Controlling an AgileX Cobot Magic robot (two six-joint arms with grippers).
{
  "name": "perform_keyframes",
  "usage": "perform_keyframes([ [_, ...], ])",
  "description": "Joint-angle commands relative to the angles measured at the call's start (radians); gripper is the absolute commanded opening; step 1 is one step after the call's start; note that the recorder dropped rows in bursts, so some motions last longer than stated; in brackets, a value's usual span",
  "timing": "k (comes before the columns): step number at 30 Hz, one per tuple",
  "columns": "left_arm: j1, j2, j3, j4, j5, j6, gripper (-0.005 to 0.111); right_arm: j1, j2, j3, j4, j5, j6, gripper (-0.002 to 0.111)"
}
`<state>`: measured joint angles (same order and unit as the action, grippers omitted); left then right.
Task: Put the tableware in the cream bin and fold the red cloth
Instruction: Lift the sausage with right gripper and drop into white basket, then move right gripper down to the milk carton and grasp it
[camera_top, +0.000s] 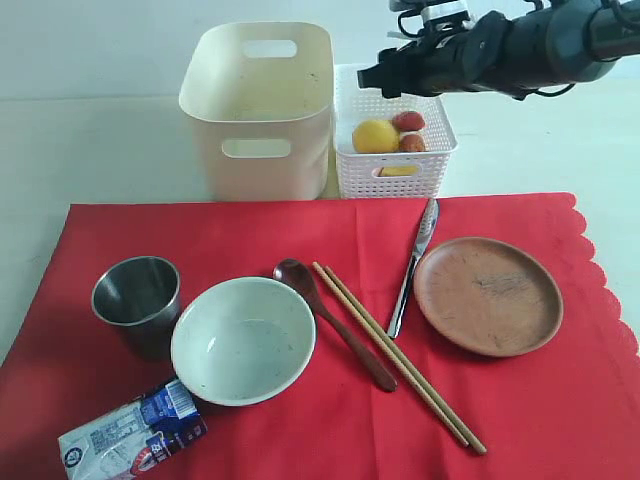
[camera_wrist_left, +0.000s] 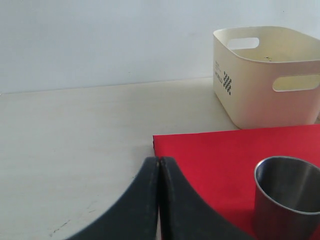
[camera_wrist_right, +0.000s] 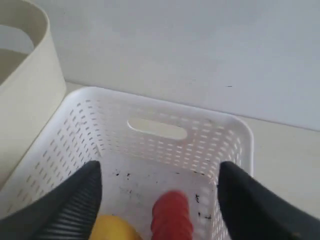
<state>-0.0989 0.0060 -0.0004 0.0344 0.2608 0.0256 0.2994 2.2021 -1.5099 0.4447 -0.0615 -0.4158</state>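
Note:
The red cloth (camera_top: 300, 240) lies spread on the table. On it stand a steel cup (camera_top: 137, 295), a pale bowl (camera_top: 243, 340), a dark spoon (camera_top: 330, 320), wooden chopsticks (camera_top: 400, 357), a silver knife (camera_top: 415, 262) and a brown plate (camera_top: 487, 295). The cream bin (camera_top: 260, 110) stands behind the cloth. My right gripper (camera_wrist_right: 157, 167) hangs open over the white basket, holding nothing. In the left wrist view, my left gripper (camera_wrist_left: 160, 160) is shut and empty over the cloth's edge (camera_wrist_left: 215, 160), near the cup (camera_wrist_left: 287, 200); the exterior view does not show it.
The white perforated basket (camera_top: 395, 180) stands right of the cream bin and holds a lemon (camera_top: 375, 136), a red fruit (camera_wrist_right: 172, 217) and other food. A blue-white milk carton (camera_top: 130, 435) lies at the cloth's front left corner.

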Motion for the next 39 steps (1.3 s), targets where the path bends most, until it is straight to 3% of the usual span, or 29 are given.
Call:
perform_keyframes([
  [1,-0.004,-0.006,0.000,0.005,-0.004,-0.005,0.003,-0.003,-0.002,-0.006,-0.018,0.014,-0.011,0.085],
  [6,-0.004,-0.006,0.000,0.005,-0.004,-0.005,0.003,-0.009,-0.049,-0.006,-0.091,0.149,-0.011,0.087],
  [10,-0.004,-0.006,0.000,0.005,-0.004,-0.005,0.003,-0.015,-0.169,-0.006,-0.220,0.376,-0.002,0.074],
  [13,-0.004,-0.006,0.000,0.005,-0.004,-0.005,0.003,-0.015,-0.269,-0.006,-0.218,0.517,0.050,0.048],
  [14,-0.004,-0.006,0.000,0.005,-0.004,-0.005,0.003,-0.015,-0.314,0.000,-0.216,0.565,0.092,0.033],
  [19,-0.004,-0.006,0.000,0.005,-0.004,-0.005,0.003,-0.009,-0.499,0.136,-0.213,0.567,0.106,0.000],
  [24,-0.004,-0.006,0.000,0.005,-0.004,-0.005,0.003,-0.009,-0.636,0.291,-0.108,0.530,0.098,0.000],
  [28,-0.004,-0.006,0.000,0.005,-0.004,-0.005,0.003,0.020,-0.724,0.411,0.020,0.585,-0.053,0.000],
  [32,-0.004,-0.006,0.000,0.005,-0.004,-0.005,0.003,0.123,-0.760,0.541,0.076,0.577,-0.149,0.000],
  [39,-0.004,-0.006,0.000,0.005,-0.004,-0.005,0.003,0.261,-0.720,0.724,0.076,0.389,-0.149,0.000],
])
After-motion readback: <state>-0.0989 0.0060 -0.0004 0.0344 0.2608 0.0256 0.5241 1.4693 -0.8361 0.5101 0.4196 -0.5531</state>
